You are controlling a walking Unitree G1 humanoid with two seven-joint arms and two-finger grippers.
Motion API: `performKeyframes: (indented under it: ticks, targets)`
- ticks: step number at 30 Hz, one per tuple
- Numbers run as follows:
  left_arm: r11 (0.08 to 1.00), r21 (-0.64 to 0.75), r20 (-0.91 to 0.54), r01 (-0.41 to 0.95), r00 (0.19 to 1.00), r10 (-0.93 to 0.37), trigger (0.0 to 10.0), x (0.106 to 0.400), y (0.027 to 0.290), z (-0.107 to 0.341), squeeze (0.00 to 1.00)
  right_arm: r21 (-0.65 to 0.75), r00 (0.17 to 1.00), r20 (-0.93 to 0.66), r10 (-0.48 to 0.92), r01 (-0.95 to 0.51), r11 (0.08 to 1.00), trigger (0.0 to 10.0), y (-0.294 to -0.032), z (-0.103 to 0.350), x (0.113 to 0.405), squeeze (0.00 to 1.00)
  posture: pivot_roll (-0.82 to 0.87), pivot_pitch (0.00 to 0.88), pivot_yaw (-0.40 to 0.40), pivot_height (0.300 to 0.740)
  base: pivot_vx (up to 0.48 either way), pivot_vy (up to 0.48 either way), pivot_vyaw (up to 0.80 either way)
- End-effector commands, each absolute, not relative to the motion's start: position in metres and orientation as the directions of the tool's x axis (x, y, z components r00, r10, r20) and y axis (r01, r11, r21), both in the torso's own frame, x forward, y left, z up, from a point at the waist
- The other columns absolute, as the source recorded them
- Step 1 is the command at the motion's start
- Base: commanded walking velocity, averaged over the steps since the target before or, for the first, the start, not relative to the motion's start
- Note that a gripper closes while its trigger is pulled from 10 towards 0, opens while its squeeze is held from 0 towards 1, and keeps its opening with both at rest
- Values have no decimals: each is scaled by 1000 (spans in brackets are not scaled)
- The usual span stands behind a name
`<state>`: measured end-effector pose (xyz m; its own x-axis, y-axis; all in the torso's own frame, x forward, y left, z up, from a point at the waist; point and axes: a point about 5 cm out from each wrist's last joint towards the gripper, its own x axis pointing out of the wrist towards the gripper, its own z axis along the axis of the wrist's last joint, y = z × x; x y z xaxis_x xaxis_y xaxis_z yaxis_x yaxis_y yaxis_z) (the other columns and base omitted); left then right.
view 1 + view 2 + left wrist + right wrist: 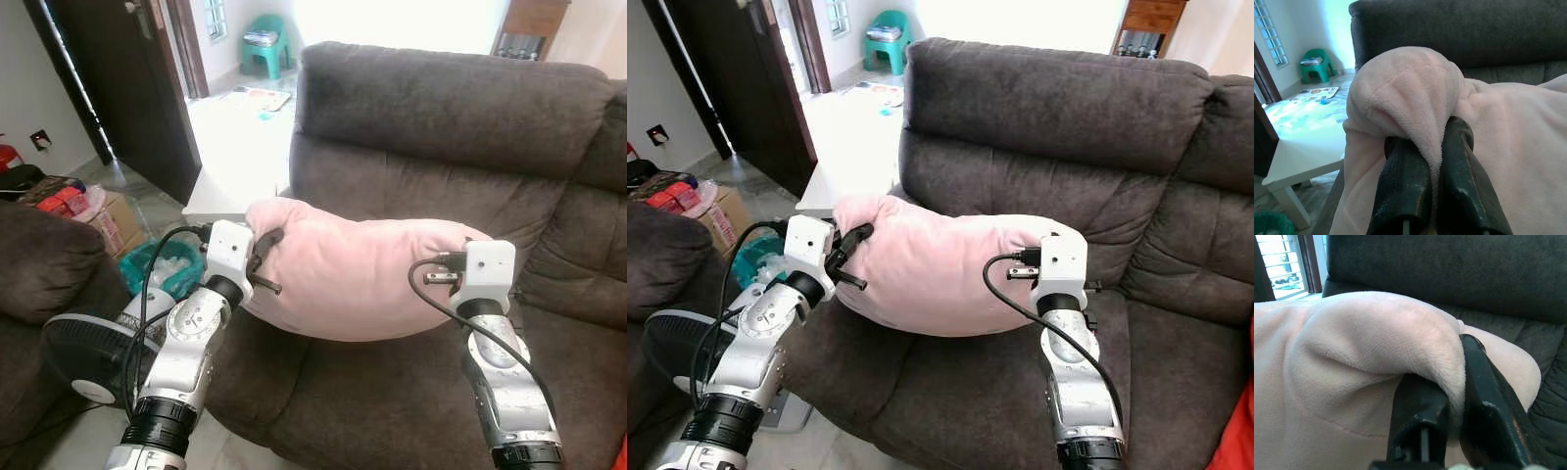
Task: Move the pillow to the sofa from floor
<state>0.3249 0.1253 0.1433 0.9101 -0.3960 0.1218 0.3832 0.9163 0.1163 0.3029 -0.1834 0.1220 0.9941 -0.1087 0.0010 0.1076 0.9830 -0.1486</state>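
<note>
A soft pink pillow [358,274] hangs stretched between my two arms, just above the seat of the dark brown sofa [441,108]. My left gripper [265,257] is shut on the pillow's left corner; in the left wrist view its black fingers [1405,191] pinch a fold of pink plush [1410,98]. My right gripper [1087,292] is shut on the right corner, its tips buried in fabric; the right wrist view shows its fingers [1484,401] clamping the pillow [1352,362]. The pillow sags in the middle.
A white low table [235,157] stands left of the sofa, beyond its arm. A black fan [83,357], a teal basket [167,269] and a cardboard box [118,220] crowd the floor at the left. Another dark seat [39,264] is at the far left.
</note>
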Motion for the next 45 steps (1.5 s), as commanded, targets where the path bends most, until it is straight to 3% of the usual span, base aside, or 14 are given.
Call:
performKeyframes:
  ticks: [1,21,25,37,40,45]
  targets:
    - [900,136,130,415,893,-431,10000,325,119,147,0,-138,994,77,-75,85,987,10000,-175,140,310,0,29,11,1,740,0,0,0]
    - [901,102,157,421,888,-433,10000,327,124,158,0,-155,993,78,-88,99,983,10000,-179,146,319,0,54,13,-9,740,0,0,0]
    - [964,91,248,250,932,-265,10000,333,135,174,0,-124,999,22,-46,48,991,10000,-171,137,321,0,47,15,-7,740,0,0,0]
    - [982,159,301,107,942,-151,10000,336,142,178,0,-124,998,-63,-15,7,992,10000,-165,116,313,0,48,16,-5,740,0,0,0]
    - [947,218,303,236,906,-296,10000,334,122,182,0,-130,989,-41,-139,132,983,10000,-184,121,316,0,46,14,-4,740,0,0,0]
    - [902,173,289,396,855,-430,10000,331,106,187,0,-133,973,76,-218,227,965,10000,-203,147,320,0,44,14,-4,740,0,0,0]
